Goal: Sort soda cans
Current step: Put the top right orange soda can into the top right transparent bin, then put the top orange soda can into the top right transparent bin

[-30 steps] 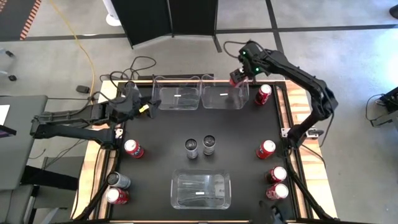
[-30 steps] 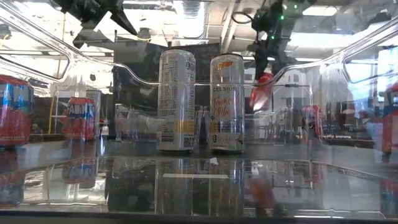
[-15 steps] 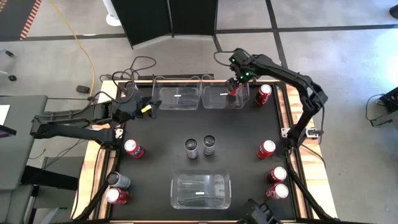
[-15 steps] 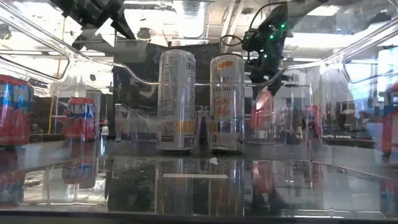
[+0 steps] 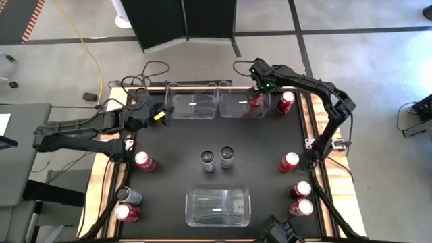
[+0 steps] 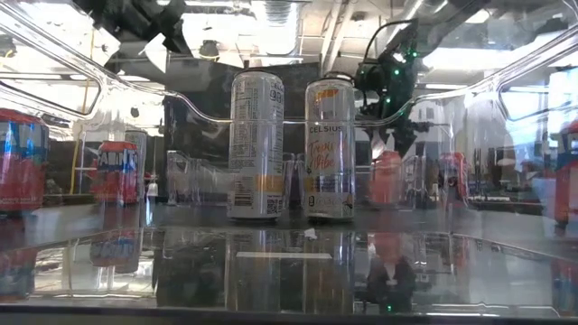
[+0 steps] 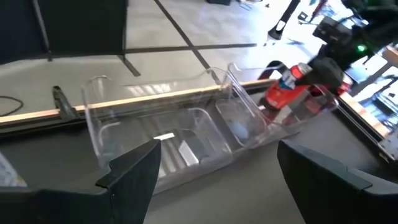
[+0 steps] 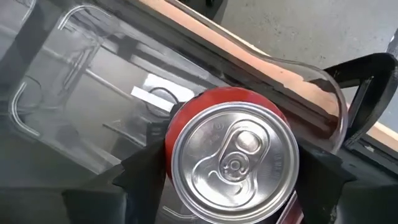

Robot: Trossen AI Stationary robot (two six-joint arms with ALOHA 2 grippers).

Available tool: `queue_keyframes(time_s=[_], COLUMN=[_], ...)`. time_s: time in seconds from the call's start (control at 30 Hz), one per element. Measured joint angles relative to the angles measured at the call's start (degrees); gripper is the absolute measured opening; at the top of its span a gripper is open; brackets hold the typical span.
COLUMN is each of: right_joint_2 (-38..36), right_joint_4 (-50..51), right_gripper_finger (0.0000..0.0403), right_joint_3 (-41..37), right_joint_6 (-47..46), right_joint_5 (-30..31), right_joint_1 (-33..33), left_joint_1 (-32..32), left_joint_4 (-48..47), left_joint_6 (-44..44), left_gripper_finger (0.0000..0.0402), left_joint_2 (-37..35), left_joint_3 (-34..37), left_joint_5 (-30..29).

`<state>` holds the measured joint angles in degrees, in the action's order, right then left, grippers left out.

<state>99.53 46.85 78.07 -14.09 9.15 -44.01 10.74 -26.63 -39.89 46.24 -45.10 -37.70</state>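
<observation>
While the near edge of the tabletop (image 5: pixel 169 196) carries an empty clear bin (image 5: pixel 217 206), the work is at the far edge. Closest to the low camera stand two silver-grey cans (image 6: pixel 256 144), upright and just beside each other at mid-tabletop, with red cans scattered at both side edges: one red and one silver near the left front corner, four red ones down the right side.

Farther back, the left pincer (image 5: pixel 159 115) hangs beside the far-left bin (image 5: pixel 192 106), its jaws wide and empty, as the left wrist view shows by the broad gap between its fingers.

At the far right bin (image 5: pixel 239 106), the right pincer (image 5: pixel 256 98) sits over the red can (image 8: pixel 231 155), which stands inside that bin near its right end wall, long axis vertical. The can lies straight below the pincer, between its fingers; the jaws stand about a can's width apart, and whether they grip it or have let go I cannot tell. The right arm is plainly the nearer one; the coming move, I judge, is a straight lift clear of the can top.

Only the right wrist view shows the can's lid centred between the fingers. Only the low view shows its base down at the bin floor.
</observation>
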Motion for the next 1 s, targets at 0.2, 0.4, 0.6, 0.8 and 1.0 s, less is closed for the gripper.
queue_keyframes(time_s=[0.2, 0.4, 0.6, 0.8, 1.0], right_joint_2=[0.09, -0.67, -6.06, -13.67, -18.22], right_joint_4=[0.47, 0.83, -1.02, -3.04, -3.41], right_gripper_finger=[0.0374, 0.0385, 0.0383, 0.039, 0.0391], right_joint_3=[-0.43, -0.42, -0.42, -0.38, -0.36], right_joint_6=[0.07, 0.22, 0.17, -1.61, -3.04], right_joint_5=[0.15, 0.13, 0.15, 0.13, 0.04], right_joint_1=[0.15, 0.84, 2.18, 2.45, 2.43], left_joint_1=[3.46, 7.27, 12.66, 19.61, 26.34], left_joint_4=[-0.05, -2.26, -6.97, -25.72, -31.85], left_joint_6=[-0.23, -0.51, -1.87, -17.21, -19.76], left_gripper_finger=[0.0319, 0.0319, 0.0319, 0.0319, 0.0319], left_joint_2=[0.0, -1.15, -3.64, -3.71, -0.65], left_joint_3=[0.0, -0.02, -0.07, -0.07, -0.04], left_joint_5=[1.69, 4.74, 9.6, 10.28, 9.91])
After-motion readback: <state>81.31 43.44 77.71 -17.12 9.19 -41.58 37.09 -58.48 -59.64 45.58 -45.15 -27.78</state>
